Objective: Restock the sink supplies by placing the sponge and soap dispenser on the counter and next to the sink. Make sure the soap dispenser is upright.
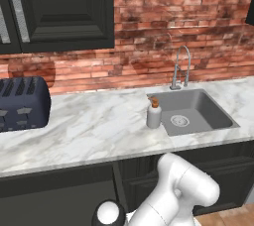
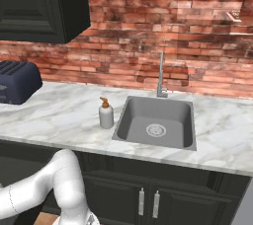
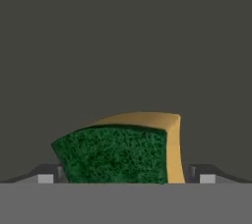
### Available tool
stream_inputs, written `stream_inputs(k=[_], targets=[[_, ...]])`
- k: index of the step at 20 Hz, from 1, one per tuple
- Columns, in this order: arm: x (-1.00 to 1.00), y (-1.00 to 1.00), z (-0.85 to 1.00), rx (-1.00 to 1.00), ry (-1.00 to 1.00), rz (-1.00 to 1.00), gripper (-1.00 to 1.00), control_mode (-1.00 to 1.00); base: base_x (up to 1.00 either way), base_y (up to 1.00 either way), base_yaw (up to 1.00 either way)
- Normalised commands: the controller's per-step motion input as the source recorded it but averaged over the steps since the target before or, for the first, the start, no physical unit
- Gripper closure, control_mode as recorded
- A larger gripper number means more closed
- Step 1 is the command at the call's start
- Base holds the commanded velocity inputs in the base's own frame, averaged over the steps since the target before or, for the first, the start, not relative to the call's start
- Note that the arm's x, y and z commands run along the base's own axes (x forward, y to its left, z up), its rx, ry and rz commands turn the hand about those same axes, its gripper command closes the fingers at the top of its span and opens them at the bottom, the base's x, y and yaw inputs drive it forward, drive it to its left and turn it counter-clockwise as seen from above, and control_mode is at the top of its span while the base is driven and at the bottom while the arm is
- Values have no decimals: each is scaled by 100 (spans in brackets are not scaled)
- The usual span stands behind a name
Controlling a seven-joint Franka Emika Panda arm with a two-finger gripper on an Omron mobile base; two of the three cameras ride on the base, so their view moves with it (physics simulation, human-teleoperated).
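Sponge (image 3: 123, 152) apparently between spread fingers (image 3: 45, 178)

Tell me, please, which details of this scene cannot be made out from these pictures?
- Hand view: the sponge has its lower part cut off at the bottom, so a firm grip is unclear.
- Left base view: the toaster is cut by the left edge.
- Base views: the soap dispenser label is too small.

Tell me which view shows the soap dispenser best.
The left base view: the soap dispenser stands upright on the counter at the left rim of the sink, close enough to make out the pump. The right base view shows it too, upright at the same rim, from the other side.
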Motion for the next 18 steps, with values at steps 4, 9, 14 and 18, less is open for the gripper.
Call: stream_inputs(k=[4,9,14,18], targets=[[-35,-19,-41,0,0,0,-100,-100,0,0,0],[-13,-23,-13,0,0,0,100,-100,0,0,0],[0,-36,23,0,-1,0,100,-100,0,0,0],[0,-58,64,0,-5,0,100,-100,0,0,0]])
